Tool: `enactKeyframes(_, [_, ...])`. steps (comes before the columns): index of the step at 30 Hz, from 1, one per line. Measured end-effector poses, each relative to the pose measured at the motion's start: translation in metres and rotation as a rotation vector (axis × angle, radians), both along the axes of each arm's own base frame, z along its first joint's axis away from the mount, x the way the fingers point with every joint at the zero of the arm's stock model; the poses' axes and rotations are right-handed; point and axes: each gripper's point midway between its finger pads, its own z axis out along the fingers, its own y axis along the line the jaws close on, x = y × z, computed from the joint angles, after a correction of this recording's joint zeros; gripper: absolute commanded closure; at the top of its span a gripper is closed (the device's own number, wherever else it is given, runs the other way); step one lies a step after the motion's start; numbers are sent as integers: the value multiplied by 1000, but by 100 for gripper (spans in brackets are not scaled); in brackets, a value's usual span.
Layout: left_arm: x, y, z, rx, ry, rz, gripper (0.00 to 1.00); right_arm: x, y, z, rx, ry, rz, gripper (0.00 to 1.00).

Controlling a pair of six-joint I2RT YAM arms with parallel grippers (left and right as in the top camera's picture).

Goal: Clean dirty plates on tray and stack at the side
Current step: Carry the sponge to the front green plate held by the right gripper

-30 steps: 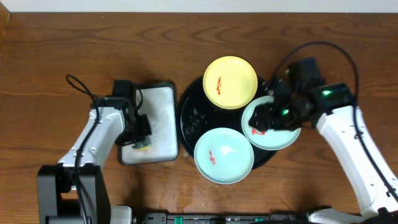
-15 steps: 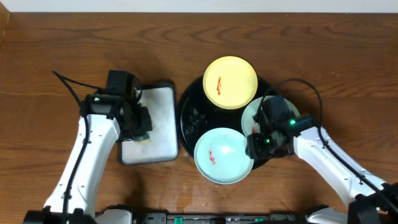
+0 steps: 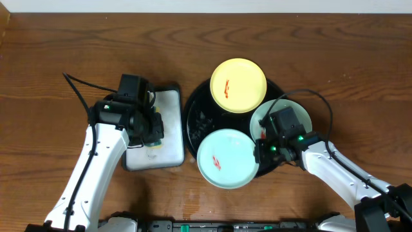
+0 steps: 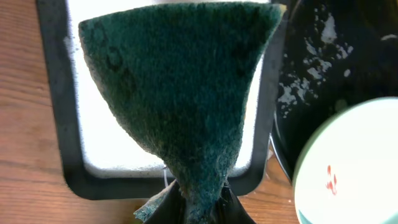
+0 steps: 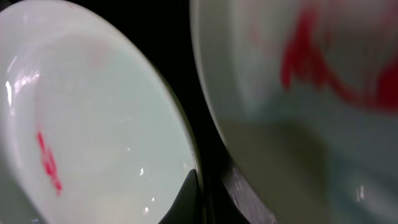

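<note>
Green scouring fibre, coarse and folded into a wedge: the sponge [image 4: 180, 93] hangs pinched tight in the left gripper [image 4: 199, 208] above the white dish [image 4: 56, 124], ready for wiping, I'd guess. Three glossy, shallow, red-smeared plates sit on the black tray [image 3: 193, 122]: a yellow plate [image 3: 239, 85] at the back, a front mint plate [image 3: 225, 158], and a right mint plate [image 3: 304, 121]. The right gripper [image 5: 208, 196] is at the front mint plate's rim, probably to steady it. I cannot tell whether its fingers clamp it.

Bare table [image 3: 38, 77] at both far sides; black tray [image 3: 198, 119] crowded by three plates [image 3: 239, 84], gaps seemingly tight.
</note>
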Motion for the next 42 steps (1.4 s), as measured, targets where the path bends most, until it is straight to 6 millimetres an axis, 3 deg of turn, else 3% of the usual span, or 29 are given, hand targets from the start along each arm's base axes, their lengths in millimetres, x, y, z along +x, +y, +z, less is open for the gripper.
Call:
enactKeyframes(5, [2,-10,2,-52,-9,-29,92,35,4,14,0,-151,-26,99])
enactKeyframes(8, [4,-15,3,-77,-17,-40,93,46,-3,16,-40,-188,-61,99])
enactKeyframes(15, [11,-34,7,-121,-62,-93,93,43,-16,9,-86,-141,-162,99])
enactKeyframes(21, [8,-58,10,-141,-79,-173,93,38,-7,0,-110,-126,-153,99])
enactKeyframes(26, [12,-62,12,-152,-97,-166,93,40,4,-14,-110,-104,-132,99])
enactKeyframes(30, [14,-67,13,-164,-105,-148,93,42,6,-14,-107,-102,-133,99])
enactKeyframes(42, [9,-108,19,-199,-149,-251,93,53,8,-4,-118,-139,-104,99])
